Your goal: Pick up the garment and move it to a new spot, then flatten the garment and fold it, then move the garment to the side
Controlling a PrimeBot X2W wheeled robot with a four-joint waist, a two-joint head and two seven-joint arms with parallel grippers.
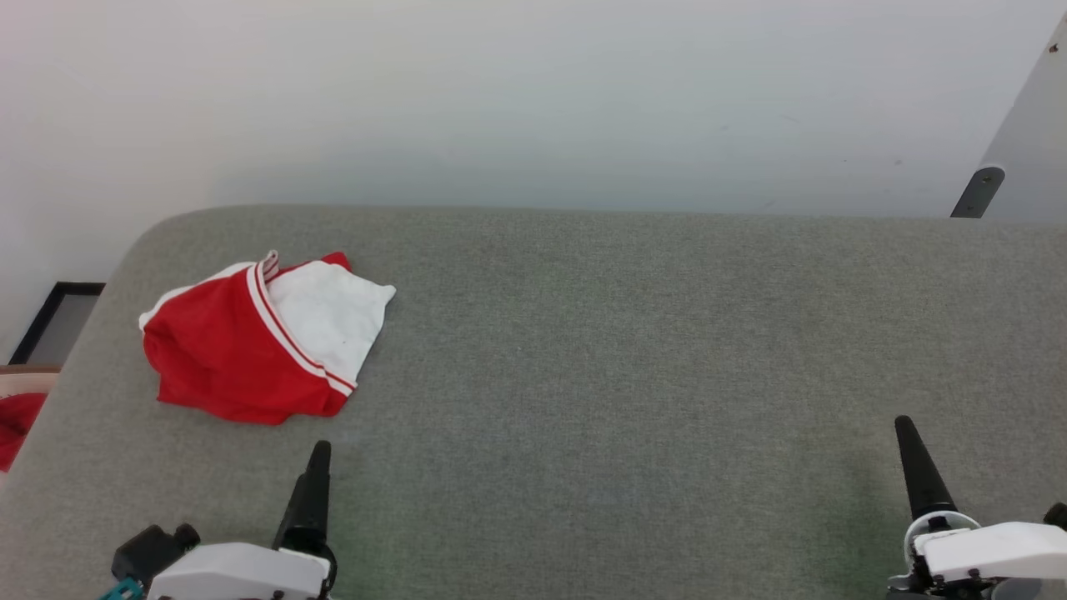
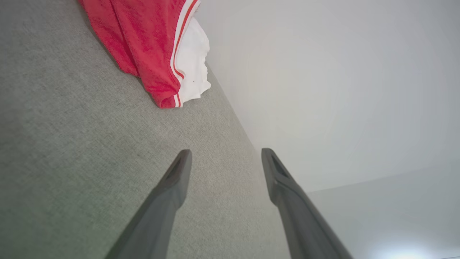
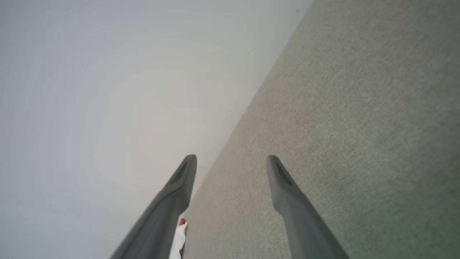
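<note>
The garment (image 1: 250, 342) lies bunched near the left end of the grey fabric-covered table (image 1: 625, 375), before a plain white wall (image 1: 533, 100). The left gripper (image 2: 224, 154) and right gripper (image 3: 231, 160) hover with fingers spread. Off the table's left edge is possibly a red cloth (image 1: 15, 425).

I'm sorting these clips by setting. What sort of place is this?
Probably an indoor lab or test workspace: a grey fabric-covered table with a rounded corner stands before a plain white wall, and on it lies a crumpled red-and-white shirt.
</note>
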